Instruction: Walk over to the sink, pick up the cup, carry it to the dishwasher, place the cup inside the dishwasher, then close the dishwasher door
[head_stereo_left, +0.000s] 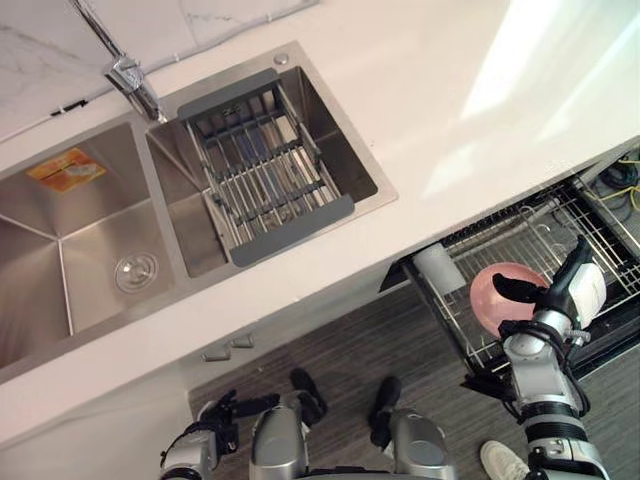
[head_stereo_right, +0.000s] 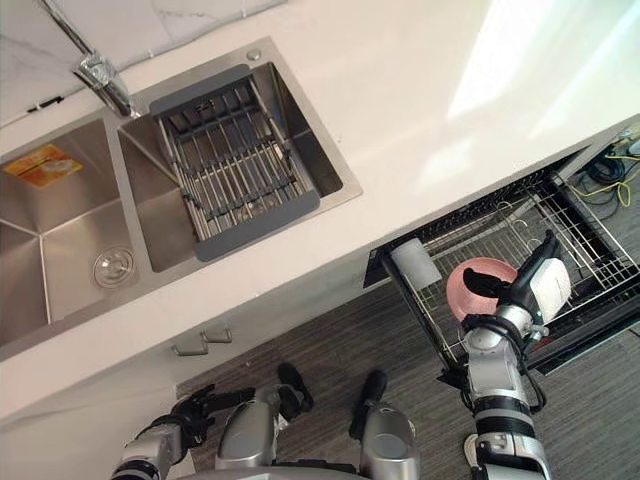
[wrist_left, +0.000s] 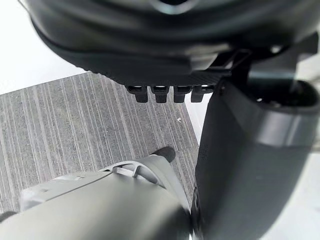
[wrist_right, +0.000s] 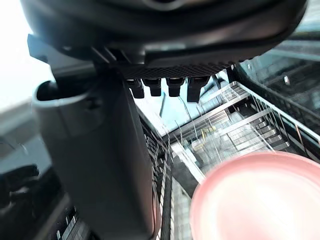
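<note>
Brushed steel sink (head_stereo_left: 60, 210), glossy white countertop (head_stereo_left: 430, 100), wire-metal dishwasher rack (head_stereo_left: 560, 215) — and a smooth pink plate (wrist_right: 260, 200).

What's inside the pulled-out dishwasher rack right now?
A pink plate and a white cup sit in the wire rack. The right hand covers part of the pink plate, and the counter hides the rack's back.

The right hand (head_stereo_left: 568, 288) hangs over the pulled-out dishwasher rack (head_stereo_left: 560, 215). The plate (head_stereo_left: 488, 310) sits in this rack, just under the hand's thumb. A tumbler (head_stereo_left: 438, 268) lies in the rack past the plate, to the hand's left. The counter (head_stereo_left: 420, 100) is behind the hand. The sink (head_stereo_left: 80, 230), with a drainer basket (head_stereo_left: 265, 165) in it, is far to the left.
</note>
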